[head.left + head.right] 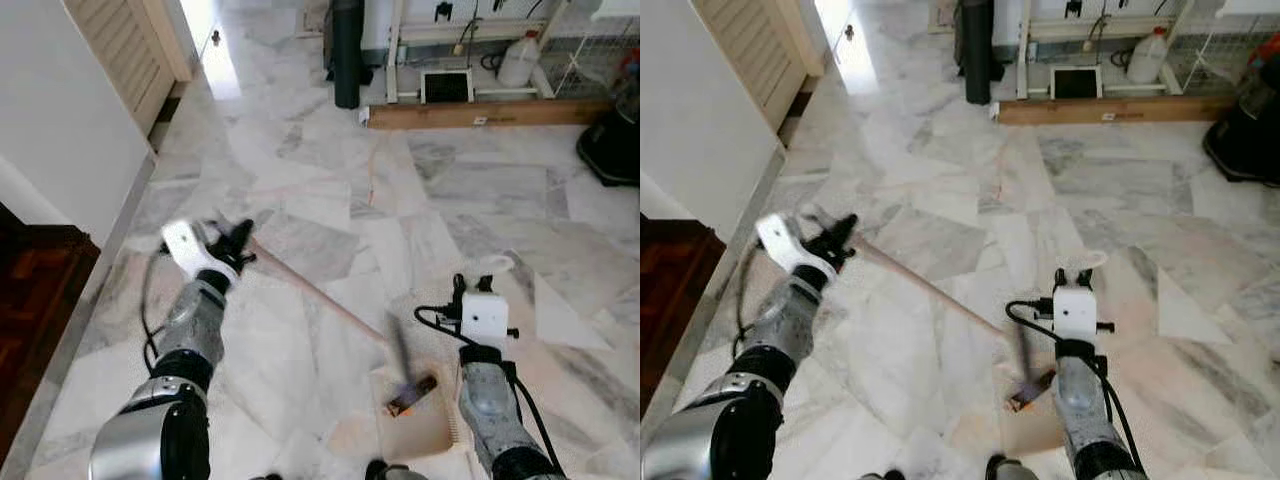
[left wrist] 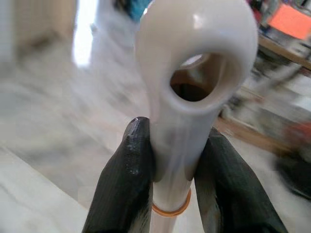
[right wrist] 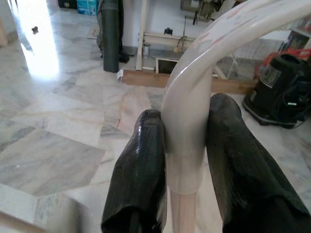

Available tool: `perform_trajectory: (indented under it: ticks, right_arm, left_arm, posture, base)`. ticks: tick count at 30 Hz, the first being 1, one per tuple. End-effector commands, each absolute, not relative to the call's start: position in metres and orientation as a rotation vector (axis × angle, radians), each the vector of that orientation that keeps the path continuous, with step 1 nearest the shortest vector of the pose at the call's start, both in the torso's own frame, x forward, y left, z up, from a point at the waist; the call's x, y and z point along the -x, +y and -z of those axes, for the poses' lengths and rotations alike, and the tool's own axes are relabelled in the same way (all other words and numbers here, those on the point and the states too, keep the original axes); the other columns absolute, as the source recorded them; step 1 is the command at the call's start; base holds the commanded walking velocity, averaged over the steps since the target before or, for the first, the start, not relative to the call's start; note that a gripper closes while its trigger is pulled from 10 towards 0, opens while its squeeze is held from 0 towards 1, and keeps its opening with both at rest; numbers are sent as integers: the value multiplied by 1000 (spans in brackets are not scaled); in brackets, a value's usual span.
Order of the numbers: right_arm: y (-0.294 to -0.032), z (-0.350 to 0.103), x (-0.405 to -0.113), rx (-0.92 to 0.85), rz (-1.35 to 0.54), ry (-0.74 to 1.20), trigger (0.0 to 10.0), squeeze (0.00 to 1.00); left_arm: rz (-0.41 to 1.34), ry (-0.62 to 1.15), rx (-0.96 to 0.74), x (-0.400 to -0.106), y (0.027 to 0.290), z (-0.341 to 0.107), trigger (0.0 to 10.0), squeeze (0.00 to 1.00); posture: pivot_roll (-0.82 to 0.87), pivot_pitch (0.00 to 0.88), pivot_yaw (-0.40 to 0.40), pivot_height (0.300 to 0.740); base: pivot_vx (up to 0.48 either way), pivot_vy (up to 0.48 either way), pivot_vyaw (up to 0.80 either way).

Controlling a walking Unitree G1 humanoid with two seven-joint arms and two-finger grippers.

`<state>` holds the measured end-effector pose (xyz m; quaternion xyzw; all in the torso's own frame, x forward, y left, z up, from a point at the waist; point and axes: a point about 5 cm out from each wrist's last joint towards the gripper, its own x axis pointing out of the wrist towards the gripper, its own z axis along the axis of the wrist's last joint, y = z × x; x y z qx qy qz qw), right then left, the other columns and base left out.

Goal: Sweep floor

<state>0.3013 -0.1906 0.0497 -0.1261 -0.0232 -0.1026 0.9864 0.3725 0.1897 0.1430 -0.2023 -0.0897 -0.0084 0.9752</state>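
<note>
We stand on a pale marble floor [image 1: 300, 200] that runs up to a white wall [image 1: 50, 110] on our left, and we place everything else from the dustpan [image 1: 415, 415], which sits flat on the floor just ahead of us and a little to our right. Well beyond the dustpan, against the far side of the room, lies a long wooden plank [image 1: 490, 113], with a dark upright cylinder [image 1: 347, 50] just past its left end and a black vacuum cleaner [image 1: 612, 140] off its right end. The broom [image 1: 320, 295] slants across the floor, its dark grey head [image 1: 412, 395] resting in the dustpan and its stick rising away to the left of it. Our left gripper [image 1: 240, 245] is up and to the left of the dustpan, its two black fingers [image 2: 129, 179] clamped on the broom's white looped handle end [image 2: 194, 63]. Our right gripper [image 1: 472, 285] is up and to the right of the dustpan, its fingers [image 3: 141, 170] closed around the curved white dustpan handle [image 3: 192, 121], which rises from the pan's right edge.
</note>
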Motion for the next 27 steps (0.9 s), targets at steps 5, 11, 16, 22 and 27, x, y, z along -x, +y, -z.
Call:
perform_trajectory:
  ticks: [5, 11, 16, 22, 27]
  right_arm:
    - [-191, -36, -304, 96, 240, 96, 10000, 0]
    - [-200, -60, -322, -88, 289, 21, 10000, 0]
    - [-205, -68, -330, -216, 315, -1, 10000, 0]
    - [-211, -67, -332, -355, 354, 10, 10000, 0]
    - [-208, -65, -331, -397, 312, 8, 10000, 0]
  left_arm:
    - [-12, -312, 212, -363, 199, -160, 10000, 0]
    - [25, -257, 79, -353, 190, -139, 10000, 0]
    - [37, -251, 51, -352, 184, -137, 10000, 0]
    - [44, -248, 42, -353, 183, -138, 10000, 0]
    - [57, -251, 108, -354, 182, -139, 10000, 0]
  posture:
    - [16, 0, 85, 740]
    - [10, 0, 82, 740]
    - [20, 0, 79, 740]
    - [24, 0, 80, 740]
    - [27, 0, 79, 740]
  base:
    - [0, 0, 0]
    - [0, 0, 0]
    - [0, 0, 0]
    - [0, 0, 0]
    - [0, 0, 0]
